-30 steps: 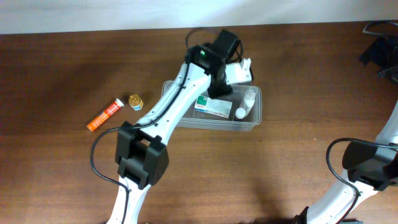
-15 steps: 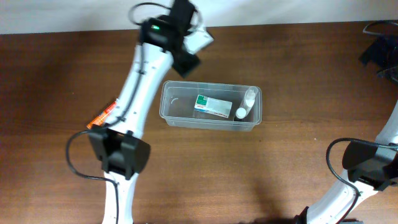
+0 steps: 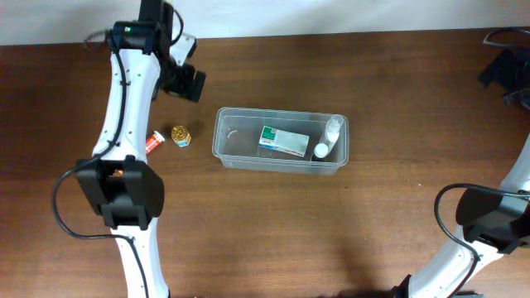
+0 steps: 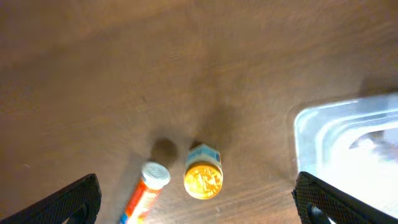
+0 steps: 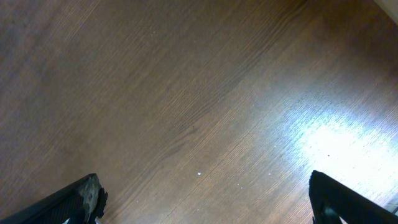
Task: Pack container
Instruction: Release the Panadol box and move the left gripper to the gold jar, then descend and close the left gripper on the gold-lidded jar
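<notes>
Container of clear plastic sits midway across the wooden table, holding a green-and-white box and a small white bottle at its right end. Just left of it lie a gold-lidded jar and an orange tube. Left gripper hangs beyond them, fingers spread wide, empty. Right gripper, over bare wood, is equally wide apart.

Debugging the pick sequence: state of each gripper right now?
Left gripper: open, holding nothing, above a small round gold-topped jar.
Right gripper: open, holding nothing, over the brown wooden table.
</notes>
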Robot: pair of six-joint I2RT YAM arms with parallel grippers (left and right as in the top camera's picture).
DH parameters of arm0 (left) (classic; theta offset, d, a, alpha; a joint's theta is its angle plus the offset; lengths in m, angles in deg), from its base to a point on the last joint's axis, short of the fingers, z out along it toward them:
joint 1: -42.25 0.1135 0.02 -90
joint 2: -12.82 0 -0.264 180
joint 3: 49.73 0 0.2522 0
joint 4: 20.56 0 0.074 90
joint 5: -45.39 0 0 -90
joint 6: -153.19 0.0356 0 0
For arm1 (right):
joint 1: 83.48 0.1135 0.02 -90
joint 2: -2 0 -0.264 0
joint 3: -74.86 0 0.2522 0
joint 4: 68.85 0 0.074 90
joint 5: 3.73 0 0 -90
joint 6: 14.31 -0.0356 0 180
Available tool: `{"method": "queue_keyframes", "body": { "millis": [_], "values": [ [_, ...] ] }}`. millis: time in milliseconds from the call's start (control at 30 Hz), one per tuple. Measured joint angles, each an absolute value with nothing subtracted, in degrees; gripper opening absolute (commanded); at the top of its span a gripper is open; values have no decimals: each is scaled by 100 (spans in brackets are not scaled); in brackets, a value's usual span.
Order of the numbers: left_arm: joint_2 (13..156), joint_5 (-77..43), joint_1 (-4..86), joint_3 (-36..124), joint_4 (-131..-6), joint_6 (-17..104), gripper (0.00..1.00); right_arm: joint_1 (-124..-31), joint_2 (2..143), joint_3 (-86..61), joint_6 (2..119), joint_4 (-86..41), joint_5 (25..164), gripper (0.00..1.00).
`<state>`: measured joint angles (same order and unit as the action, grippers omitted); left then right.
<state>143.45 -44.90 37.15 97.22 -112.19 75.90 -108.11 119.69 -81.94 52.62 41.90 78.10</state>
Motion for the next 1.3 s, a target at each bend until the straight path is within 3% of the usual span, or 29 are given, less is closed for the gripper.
{"method": "queue_keyframes", "body": {
  "millis": [633, 767, 800, 1000, 1300],
  "values": [
    [14345, -4569, 3789, 7689, -10296, 7295, 96, -10811, 11969, -8194, 5259, 4190, 7810, 98],
    [14345, -4571, 3789, 7462, -10220, 7249, 89, -10811, 11969, -8194, 5259, 4190, 7810, 98],
    [14345, -4571, 3789, 7429, -10218, 7240, 83, -10811, 11969, -8194, 5257, 4190, 7810, 99],
    [14345, -4569, 3789, 7361, -10174, 7172, 68, -10811, 11969, -8194, 5262, 4190, 7810, 98],
    [14345, -4525, 3789, 7331, -10172, 7111, 56, -10811, 11969, -8194, 5257, 4190, 7812, 99]
  ]
}}
